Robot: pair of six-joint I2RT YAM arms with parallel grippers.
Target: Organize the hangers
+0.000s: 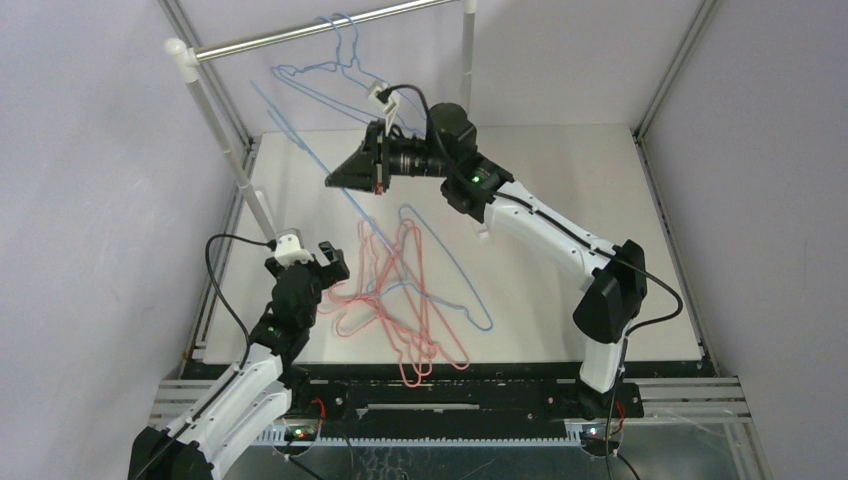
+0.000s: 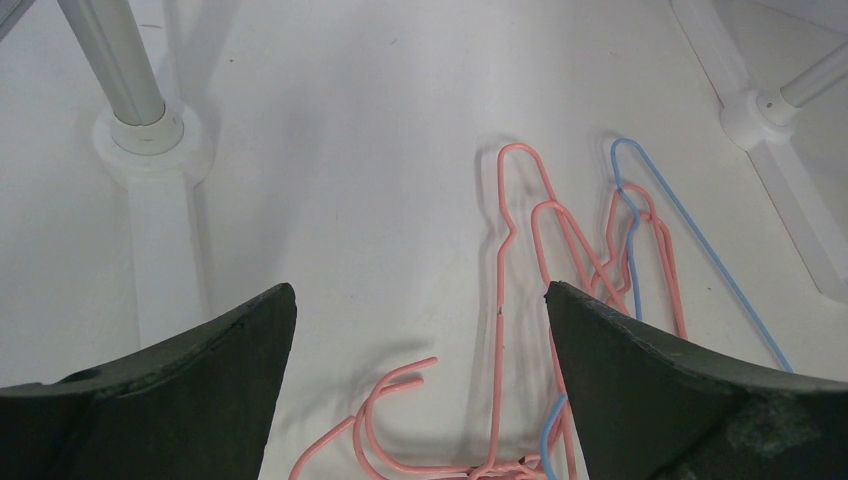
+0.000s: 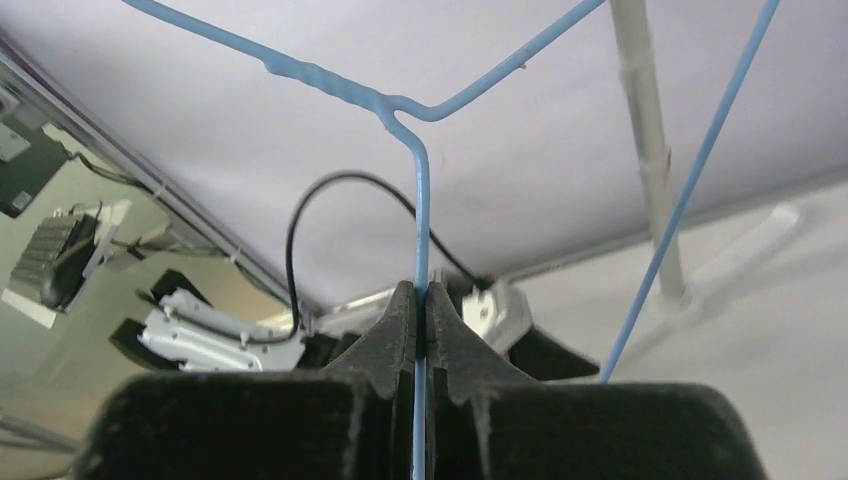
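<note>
right claw [image 3: 421, 300]: pinching light blue wire hanger [image 3: 420, 200] near silver metal rail [image 1: 320, 32]
left claw [image 2: 420, 295]: gaping
risk: wire might pivot, hook misses rail

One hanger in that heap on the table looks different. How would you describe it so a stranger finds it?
Start at the white table and find the tangle of pink hangers near its front, before the left arm. Lying flat through it is the blue hanger: the only blue among pink, its long side jutting out to the right.
</note>
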